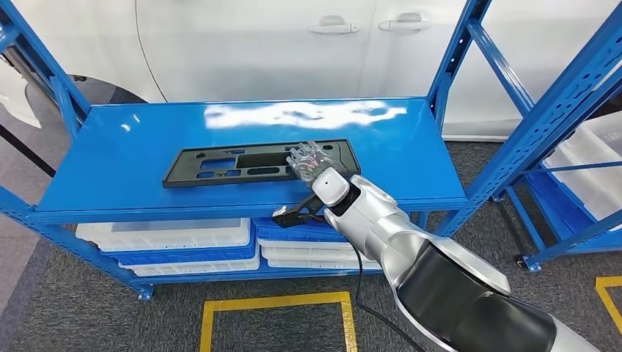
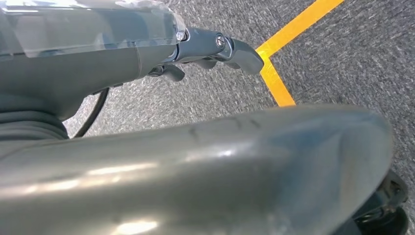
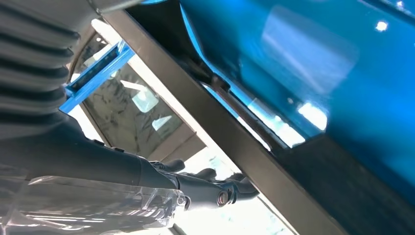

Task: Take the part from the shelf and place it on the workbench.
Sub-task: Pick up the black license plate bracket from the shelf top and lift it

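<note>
On the blue shelf board, near its middle, lies the part: a flat black plastic panel with several cut-out openings. Its long axis runs along the front edge of the board, from side to side as I look at it.

My right hand is over the right end of this panel, fingers pointing away from me, toward the back of the shelf. The fingers look spread over the panel, but I cannot tell if they already touch it or grasp it; the right wrist view shows the dark fingers near the panel's edge with no clear grip. So the panel extends mostly to the left of this hand, and I judge that lifting it from one end only may let the far end hang down or swing.

My left hand hangs low over grey carpet with a yellow floor line, far from the panel. Its fingers are nearly straight with nothing in them.

Under the board, on the lower level, white and blue trays are stacked; I cannot see what is inside them. Behind the shelf stands a white car.
</note>
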